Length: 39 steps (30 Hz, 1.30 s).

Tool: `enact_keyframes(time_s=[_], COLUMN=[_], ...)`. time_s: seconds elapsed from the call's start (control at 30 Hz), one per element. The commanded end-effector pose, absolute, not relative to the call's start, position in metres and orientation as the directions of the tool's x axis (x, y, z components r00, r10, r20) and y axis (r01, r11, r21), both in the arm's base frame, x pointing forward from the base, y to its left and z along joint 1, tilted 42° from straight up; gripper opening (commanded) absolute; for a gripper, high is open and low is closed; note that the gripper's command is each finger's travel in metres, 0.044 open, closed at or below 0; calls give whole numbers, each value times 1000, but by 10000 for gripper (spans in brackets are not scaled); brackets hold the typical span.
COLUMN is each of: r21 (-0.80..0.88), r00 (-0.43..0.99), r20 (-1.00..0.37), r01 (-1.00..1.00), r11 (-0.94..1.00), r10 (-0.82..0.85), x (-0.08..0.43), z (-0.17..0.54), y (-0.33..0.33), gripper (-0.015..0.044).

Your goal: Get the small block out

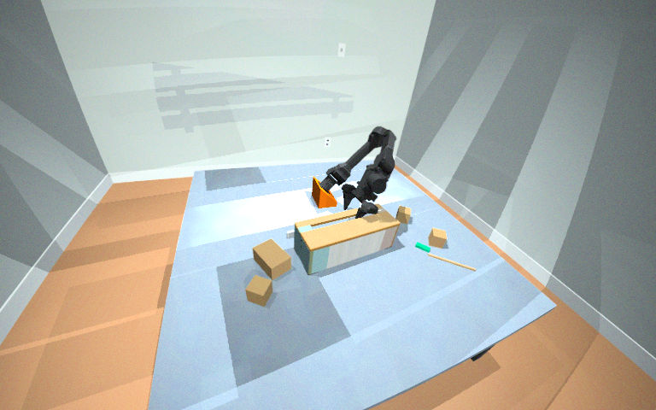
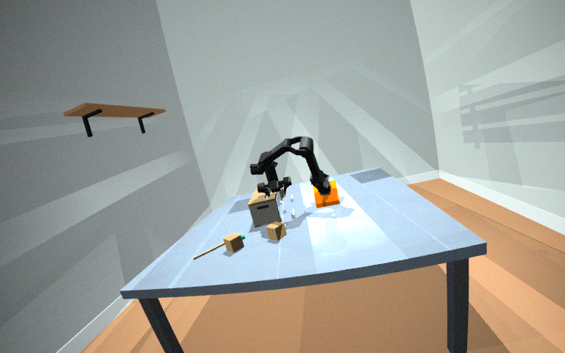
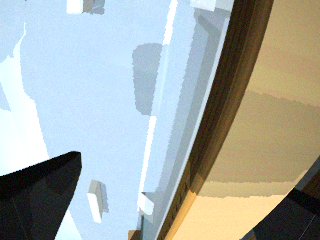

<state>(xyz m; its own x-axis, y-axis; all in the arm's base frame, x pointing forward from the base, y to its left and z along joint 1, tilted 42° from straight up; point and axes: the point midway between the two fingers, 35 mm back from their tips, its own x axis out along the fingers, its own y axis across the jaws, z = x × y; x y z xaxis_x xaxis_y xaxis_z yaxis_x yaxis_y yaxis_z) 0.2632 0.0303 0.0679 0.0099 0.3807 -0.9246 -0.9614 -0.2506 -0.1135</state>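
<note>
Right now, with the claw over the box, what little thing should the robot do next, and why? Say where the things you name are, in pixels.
I think the tool (image 1: 355, 205) (image 2: 276, 192) should shift slightly to line up over the slot (image 1: 333, 218), without going lower yet. It is open, with nothing held, and in the wrist view one finger is over the box's wooden top (image 3: 270, 135) while the other is out over the table (image 3: 90, 100).

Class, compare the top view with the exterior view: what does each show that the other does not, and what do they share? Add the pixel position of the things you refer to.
Only the top view: two small wall plates (image 1: 341, 49) and the box's long front face (image 1: 355, 251).

Only the exterior view: a wooden wall shelf (image 2: 121, 111) on black brackets (image 2: 87, 126), and the dark slot (image 2: 263, 207) in one end of the box.

Both: the box (image 1: 353, 231) (image 2: 264, 215), the open gripper (image 1: 351, 213) (image 2: 276, 194), the orange stand (image 1: 321, 196) (image 2: 327, 201), the thin stick (image 1: 452, 261) (image 2: 209, 251) and the green piece (image 1: 423, 247) (image 2: 243, 237).
</note>
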Motion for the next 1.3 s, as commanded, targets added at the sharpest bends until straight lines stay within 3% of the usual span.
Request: enact_keyframes(time_s=[0.0, 1.27], r21=[-114, -111], r00=[10, 9], r20=[-923, -925], r01=[-962, -962], r11=[-247, -248], r10=[385, 380], x=[263, 277], z=[63, 22], y=[35, -3], gripper=[400, 400])
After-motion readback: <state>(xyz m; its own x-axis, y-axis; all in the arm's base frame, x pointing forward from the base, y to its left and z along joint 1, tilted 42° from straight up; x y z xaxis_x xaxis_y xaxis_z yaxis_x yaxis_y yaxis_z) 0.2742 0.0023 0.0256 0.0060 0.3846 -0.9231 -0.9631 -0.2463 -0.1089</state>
